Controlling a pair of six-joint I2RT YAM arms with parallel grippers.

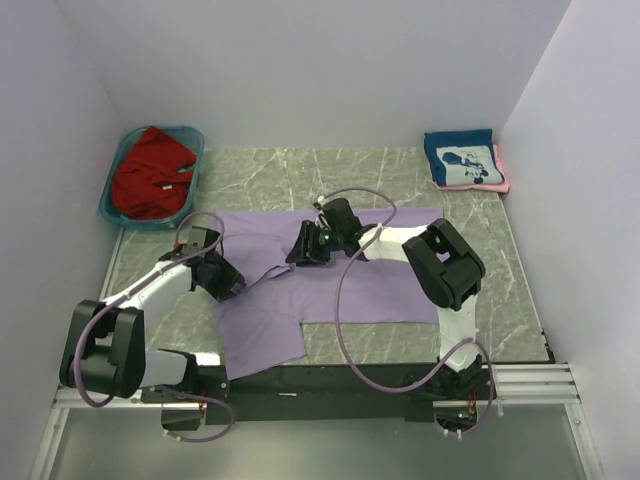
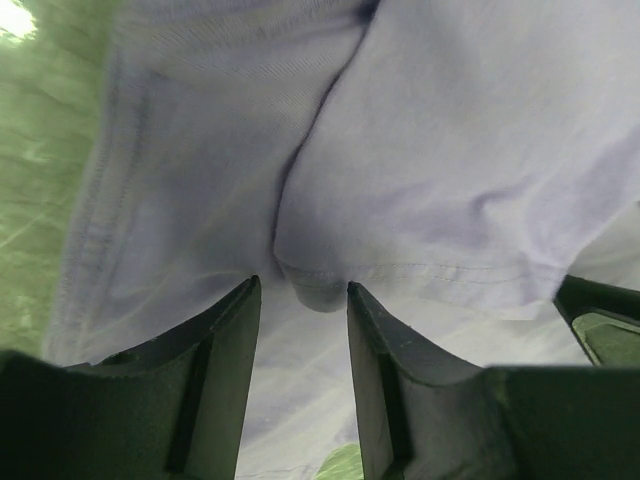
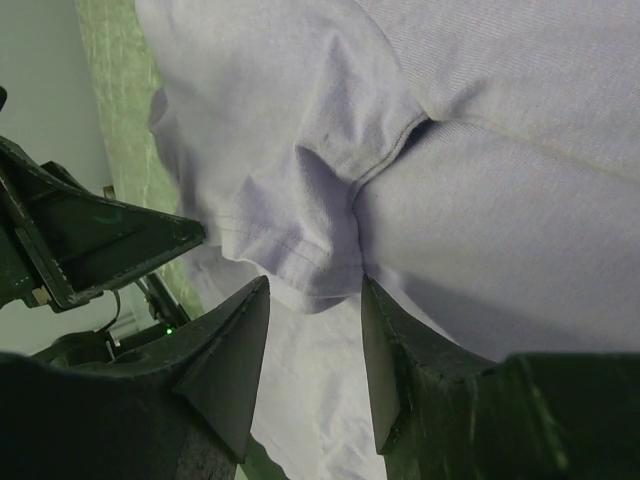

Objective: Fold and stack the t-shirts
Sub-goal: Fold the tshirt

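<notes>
The lavender t-shirt lies spread on the table, its left part bunched into a diagonal ridge. My left gripper is at the ridge's lower left end, and my right gripper is at its upper right end. In the left wrist view the left gripper is open, with a hemmed fold of the shirt just beyond its tips. In the right wrist view the right gripper is open, with a hemmed fold of the shirt at its tips. A folded navy shirt lies on a pink one at the back right.
A red shirt lies crumpled in the teal tub at the back left. White walls close in the table on the left, back and right. The left arm's dark gripper body shows at the left of the right wrist view.
</notes>
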